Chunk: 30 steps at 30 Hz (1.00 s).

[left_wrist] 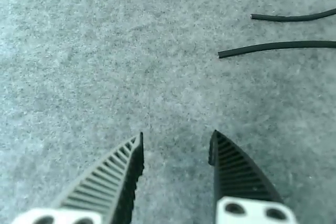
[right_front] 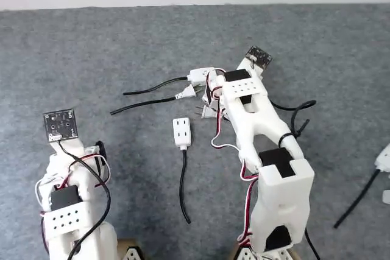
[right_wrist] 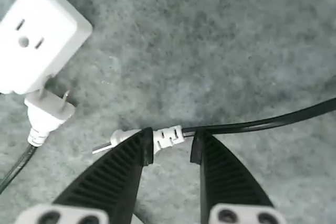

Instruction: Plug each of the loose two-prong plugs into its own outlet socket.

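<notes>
A white two-prong plug on a black cord lies on the grey carpet between the fingers of my right gripper. The gripper is partly shut and straddles the plug's ribbed neck, with the prongs sticking out past one finger. Beyond it lie a white outlet block and a second white plug touching its side. From above, my right arm covers this spot, with a plug and a white socket piece beside it. A white outlet strip lies apart, toward the front. My left gripper hangs open over bare carpet.
Two black cord ends lie on the carpet ahead of the left gripper. The outlet strip's black cord trails toward the front between the arms. Another white piece with a black cord lies at the far right edge.
</notes>
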{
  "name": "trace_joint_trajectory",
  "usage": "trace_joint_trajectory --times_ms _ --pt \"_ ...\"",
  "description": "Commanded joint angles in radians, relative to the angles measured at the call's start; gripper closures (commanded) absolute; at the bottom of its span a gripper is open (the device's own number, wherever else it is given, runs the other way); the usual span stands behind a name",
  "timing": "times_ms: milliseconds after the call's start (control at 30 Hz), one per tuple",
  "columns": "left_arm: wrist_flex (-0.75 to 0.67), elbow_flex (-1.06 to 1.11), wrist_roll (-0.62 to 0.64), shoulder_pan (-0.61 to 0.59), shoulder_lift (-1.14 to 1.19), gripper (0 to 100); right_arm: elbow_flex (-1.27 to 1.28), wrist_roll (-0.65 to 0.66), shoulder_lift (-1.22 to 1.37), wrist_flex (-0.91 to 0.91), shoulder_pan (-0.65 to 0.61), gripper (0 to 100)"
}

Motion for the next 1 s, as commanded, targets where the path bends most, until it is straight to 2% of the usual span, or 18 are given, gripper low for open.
trace_joint_trajectory --times_ms 0,233,433,633,967 --pt "0.000 -0.002 -0.008 0.000 -0.014 80 -0.054 -0.009 -0.004 -0.008 0.019 87.5" --pt "0.000 -0.002 -0.008 0.000 -0.014 80 -0.060 -0.011 0.048 0.033 0.048 81.0" --pt "0.000 -0.002 -0.008 0.000 -0.014 80 -0.060 -0.006 0.041 0.062 0.044 85.5" --pt "0.000 -0.002 -0.008 0.000 -0.014 80 -0.052 -0.006 -0.038 0.143 -0.012 85.5" --pt "0.000 -0.002 -0.008 0.000 -0.014 80 -0.140 -0.006 0.087 0.124 0.004 85.5"
